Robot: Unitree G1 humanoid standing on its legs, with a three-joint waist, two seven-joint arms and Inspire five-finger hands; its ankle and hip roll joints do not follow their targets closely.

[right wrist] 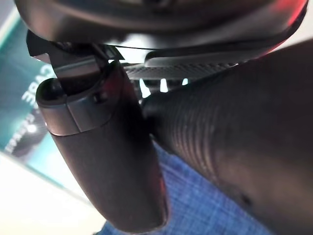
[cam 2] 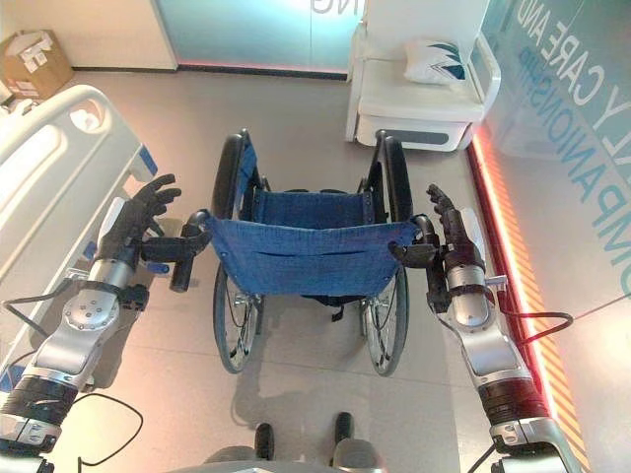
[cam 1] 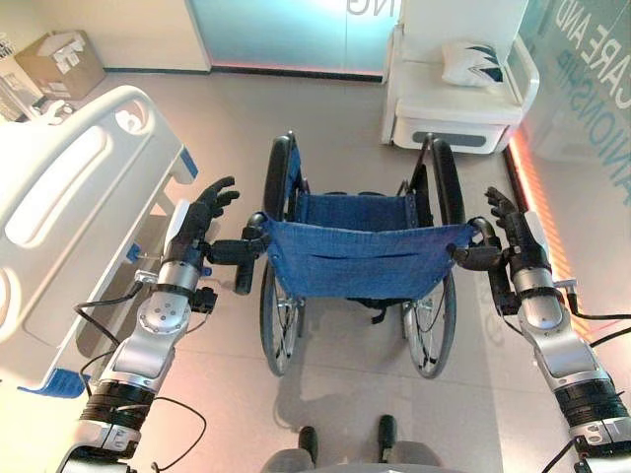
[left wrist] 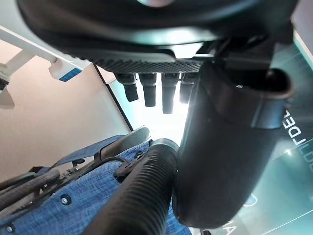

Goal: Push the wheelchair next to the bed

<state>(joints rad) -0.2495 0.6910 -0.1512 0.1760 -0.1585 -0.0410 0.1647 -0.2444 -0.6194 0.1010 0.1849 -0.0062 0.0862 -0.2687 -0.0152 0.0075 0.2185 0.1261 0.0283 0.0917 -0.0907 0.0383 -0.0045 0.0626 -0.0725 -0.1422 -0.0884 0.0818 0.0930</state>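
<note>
Currently, wheelchair (cam 1: 357, 258): stands directly ahead on the tiled floor, its blue sling back facing the camera, big wheels to either side.
Position against bed: the bed (cam 1: 74, 187) lies off to the robot's left, its white footboard rail near the chair's left wheel but apart from it; a gap of floor shows between them.
Progress: the chair reads as near the bed's foot end rather than alongside it, so I judge the push unfinished; what is left is a roll forward with a drift to the left.
Left push handle (cam 1: 240, 251): ribbed black grip sticking back toward the robot.
Left hand (cam 1: 205, 212): palm held open to the left of the grip, apart from it, fingers straight and spread upward, not wrapped round it; the left wrist view shows fingertips hanging free past the grip.
Right push handle (cam 1: 471, 254): black grip at the sling's right corner.
Right hand (cam 1: 510, 225): pressed on the grip from outside, fingers extended upward, thumb lying beside the handle.
Surroundings: a white armchair (cam 1: 455, 99) with a cushion (cam 1: 471, 63) stands ahead, a cardboard box (cam 1: 59, 62) far left.
</note>
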